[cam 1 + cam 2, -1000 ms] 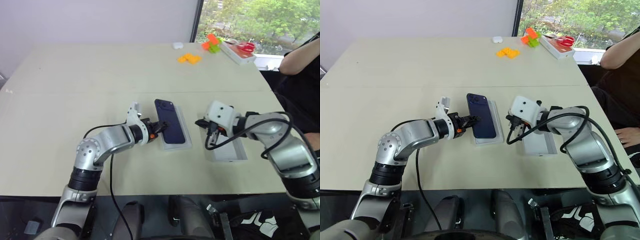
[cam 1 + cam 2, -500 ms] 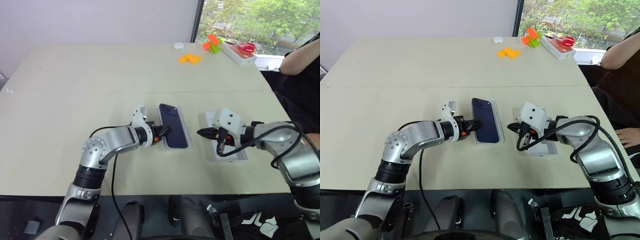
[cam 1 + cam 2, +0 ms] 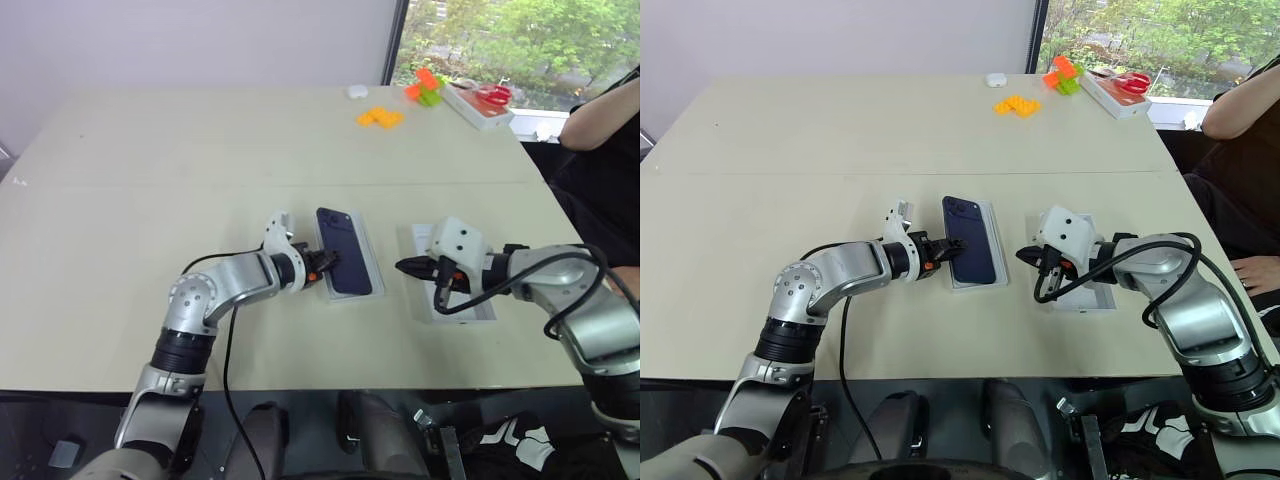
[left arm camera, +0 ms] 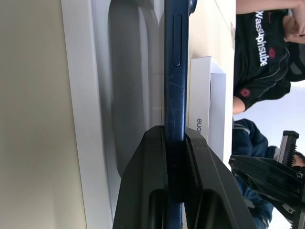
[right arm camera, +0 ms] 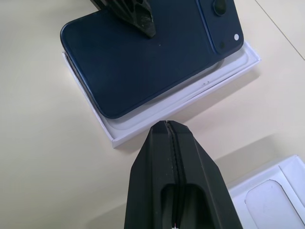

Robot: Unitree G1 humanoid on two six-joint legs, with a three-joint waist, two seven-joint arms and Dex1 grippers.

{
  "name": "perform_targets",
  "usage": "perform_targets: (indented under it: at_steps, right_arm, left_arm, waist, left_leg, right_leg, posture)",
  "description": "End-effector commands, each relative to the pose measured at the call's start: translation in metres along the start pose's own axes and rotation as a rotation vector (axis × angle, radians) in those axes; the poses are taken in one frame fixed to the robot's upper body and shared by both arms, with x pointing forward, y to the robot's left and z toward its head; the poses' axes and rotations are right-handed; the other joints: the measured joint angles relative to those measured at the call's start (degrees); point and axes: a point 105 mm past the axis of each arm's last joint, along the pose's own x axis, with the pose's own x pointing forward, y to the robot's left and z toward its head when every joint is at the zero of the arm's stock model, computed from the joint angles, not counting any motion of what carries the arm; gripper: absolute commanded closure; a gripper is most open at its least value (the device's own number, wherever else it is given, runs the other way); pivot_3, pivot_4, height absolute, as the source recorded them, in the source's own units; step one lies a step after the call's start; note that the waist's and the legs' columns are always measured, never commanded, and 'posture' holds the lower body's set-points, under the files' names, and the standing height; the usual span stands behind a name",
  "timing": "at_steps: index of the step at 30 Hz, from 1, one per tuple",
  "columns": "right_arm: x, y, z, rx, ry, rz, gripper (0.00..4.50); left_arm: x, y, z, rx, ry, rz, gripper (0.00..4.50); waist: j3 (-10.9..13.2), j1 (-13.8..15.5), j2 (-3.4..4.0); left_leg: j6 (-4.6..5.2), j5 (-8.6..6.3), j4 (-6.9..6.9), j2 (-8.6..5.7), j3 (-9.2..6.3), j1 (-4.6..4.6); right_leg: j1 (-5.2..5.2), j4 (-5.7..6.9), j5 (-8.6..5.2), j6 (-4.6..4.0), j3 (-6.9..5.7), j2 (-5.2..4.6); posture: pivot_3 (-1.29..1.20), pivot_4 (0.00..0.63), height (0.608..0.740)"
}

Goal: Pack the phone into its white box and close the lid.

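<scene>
You look down from the head on the table (image 3: 150, 200), both eye views sharing it. Your left wrist camera sits very close along the phone (image 4: 174, 95) edge. Your right wrist camera looks down on the phone from near.

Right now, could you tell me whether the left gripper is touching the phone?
Touching. In the left wrist view the left gripper has its two black fingers clamped on either face of the phone, gripping its thin edge with no gap.

Glossy navy phone (image 5: 152, 57); matt white box (image 5: 188, 98); smooth beige table (image 3: 150, 200).
</scene>
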Motion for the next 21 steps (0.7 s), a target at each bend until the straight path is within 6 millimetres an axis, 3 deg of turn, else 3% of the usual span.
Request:
perform_targets:
  at_steps: [1, 3, 6, 12, 13, 21]
  right_arm:
    - [-0.003, 0.002, 0.015, -0.071, -0.033, -0.001, 4.50]
    - [-0.003, 0.002, 0.015, -0.072, -0.033, -0.001, 4.50]
    - [-0.002, 0.004, 0.014, -0.073, -0.027, 0.004, 4.50]
    - [-0.002, 0.005, 0.014, -0.075, -0.025, 0.006, 4.50]
    - [-0.002, 0.005, 0.014, -0.076, -0.025, 0.006, 4.50]
    - [-0.001, 0.004, 0.014, -0.078, -0.021, 0.009, 4.50]
  left_arm:
    - [-0.001, -0.014, 0.005, 0.023, -0.017, -0.056, 4.37]
    - [-0.001, -0.014, 0.005, 0.022, -0.017, -0.059, 4.37]
    - [-0.001, -0.016, 0.004, 0.027, -0.012, -0.071, 3.19]
    - [-0.007, -0.018, 0.002, 0.045, 0.008, -0.088, 0.22]
    - [-0.010, -0.018, 0.003, 0.046, 0.011, -0.089, 0.05]
    - [-0.041, -0.026, 0.012, 0.153, -0.006, -0.110, 0.05]
  waist:
    - [0.00, 0.01, 0.00]
    - [0.00, 0.02, 0.00]
    - [0.00, 0.01, 0.00]
    - [0.00, -0.04, 0.00]
    - [0.00, -0.11, 0.00]
    - [0.00, -0.13, 0.00]
  left_leg:
    - [0.00, 0.00, 0.00, 0.00, 0.00, 0.00]
    - [0.00, 0.00, 0.00, 0.00, 0.00, 0.00]
    - [0.00, 0.00, 0.00, 0.00, 0.00, 0.00]
    - [0.00, 0.00, 0.00, 0.00, 0.00, 0.01]
    - [0.00, 0.00, 0.00, 0.00, 0.00, 0.03]
    - [-0.01, 0.00, 0.00, 0.03, -0.03, 0.05]
  right_leg:
    - [0.00, 0.00, 0.00, 0.00, 0.00, 0.00]
    - [0.00, 0.00, 0.00, 0.01, 0.00, 0.00]
    - [0.00, 0.00, 0.02, 0.04, 0.00, 0.00]
    - [0.01, 0.00, 0.01, 0.04, 0.00, 0.00]
    - [0.03, 0.00, 0.01, 0.04, 0.00, 0.00]
    - [0.04, 0.01, 0.01, 0.07, -0.03, 0.02]
  posture:
    - [0.00, 0.150, 0.740]
    - [0.00, 0.150, 0.740]
    - [0.00, 0.150, 0.740]
    - [0.00, 0.150, 0.740]
    - [0.00, 0.150, 0.740]
    - [0.00, 0.150, 0.740]
